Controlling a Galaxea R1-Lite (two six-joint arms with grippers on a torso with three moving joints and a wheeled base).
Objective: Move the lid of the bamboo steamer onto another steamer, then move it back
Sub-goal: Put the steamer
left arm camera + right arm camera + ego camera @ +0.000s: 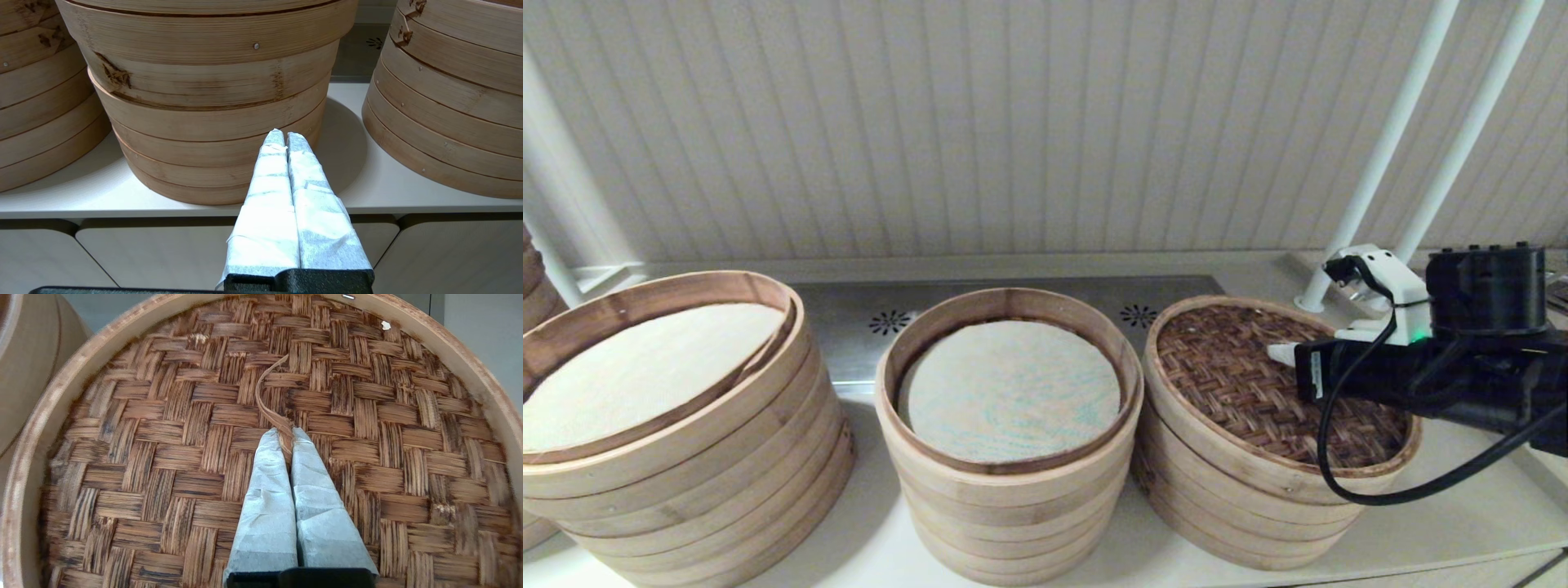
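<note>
**Woven lid seated on the right-hand steamer stack, pinched at its centre loop**

Three bamboo stacks were seen whole on the pale countertop [874, 539]; a fourth was cut off at the left edge of the head view. The round bamboo steamer lid with the dark brown herringbone top and pale hoop rim [1258, 392] lay on the low right-hand stack of pale bamboo rings [1225, 523], whose liner was thereby hidden. The right gripper [286, 435], reaching in from the right over the lid, was closed narrowly on a thin brown strip loop [265, 396] rising from the lid's centre; in the head view its fingertips showed white over the lid, beyond the black gripper body. The taller middle stack with the bluish-flecked liner [1010, 392] and the wide left stack with the cream liner [645, 367] stood uncovered. The left gripper [285, 139], its two taped fingers [265, 192] pressed together and empty, was held low before the counter edge, out of the head view.
</note>
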